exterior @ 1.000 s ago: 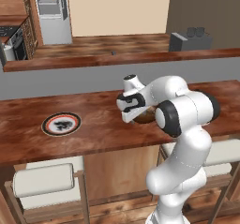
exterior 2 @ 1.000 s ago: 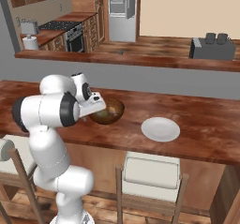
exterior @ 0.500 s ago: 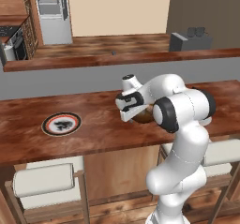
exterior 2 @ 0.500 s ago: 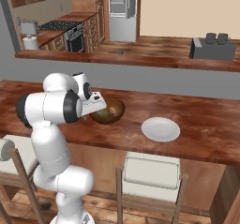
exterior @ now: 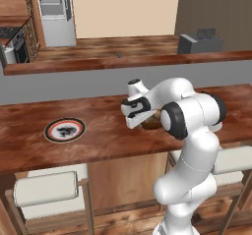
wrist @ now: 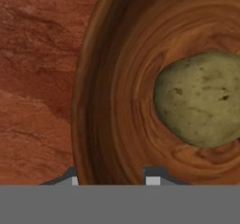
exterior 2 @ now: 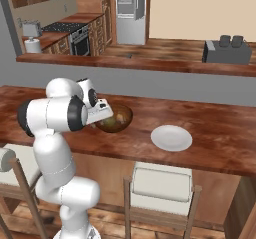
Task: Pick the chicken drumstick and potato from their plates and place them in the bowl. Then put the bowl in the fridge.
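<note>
Gripper [wrist: 112, 181] astride the rim of the bowl [wrist: 112, 78], fingers either side; whether it clamps the wall, I cannot tell.
The hand view reveals the potato [wrist: 199, 99] lying in the bowl, long axis roughly left-to-right there; the base views show the black-rimmed plate [exterior: 64, 130] and white plate [exterior 2: 171, 137] on the counter [exterior: 108, 138].

Since a second ago we see the arm's hand [exterior: 134, 112] sit at about the same height at the rim of the bowl [exterior 2: 114, 119]. The jaws stand narrower than before, straddling the bowl's wall [wrist: 89, 124], one tip outside, one inside.
</note>
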Controlling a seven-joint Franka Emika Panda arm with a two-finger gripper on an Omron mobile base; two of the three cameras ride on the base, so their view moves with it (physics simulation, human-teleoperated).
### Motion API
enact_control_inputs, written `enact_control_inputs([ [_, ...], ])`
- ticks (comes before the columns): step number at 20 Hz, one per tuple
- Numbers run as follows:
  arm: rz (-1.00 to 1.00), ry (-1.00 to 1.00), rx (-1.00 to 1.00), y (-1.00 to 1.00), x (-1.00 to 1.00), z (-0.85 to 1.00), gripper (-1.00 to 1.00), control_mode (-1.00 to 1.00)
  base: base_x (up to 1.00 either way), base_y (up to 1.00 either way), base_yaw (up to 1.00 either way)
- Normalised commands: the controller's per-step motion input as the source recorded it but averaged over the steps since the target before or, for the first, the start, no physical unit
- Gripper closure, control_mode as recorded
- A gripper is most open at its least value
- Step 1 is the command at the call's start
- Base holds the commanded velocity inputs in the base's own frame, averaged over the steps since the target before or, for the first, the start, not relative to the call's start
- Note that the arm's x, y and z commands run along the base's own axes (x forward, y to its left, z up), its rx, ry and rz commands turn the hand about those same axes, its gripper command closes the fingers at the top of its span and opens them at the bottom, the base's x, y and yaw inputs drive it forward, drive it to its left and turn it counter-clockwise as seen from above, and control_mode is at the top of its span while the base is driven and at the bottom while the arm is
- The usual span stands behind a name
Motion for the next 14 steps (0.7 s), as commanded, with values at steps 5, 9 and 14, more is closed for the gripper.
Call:
enact_control_inputs([
  [5, -0.01, 0.0, 0.0, -0.13, -0.12, -0.13, 1.0, -1.0, 0.0, 0.0, 0.0],
  [9, 0.0, 0.0, 0.09, -0.13, -0.04, 0.18, 1.0, -1.0, 0.0, 0.0, 0.0],
  [14, 0.12, 0.01, 0.13, -0.19, -0.17, 0.33, 1.0, -1.0, 0.0, 0.0, 0.0],
])
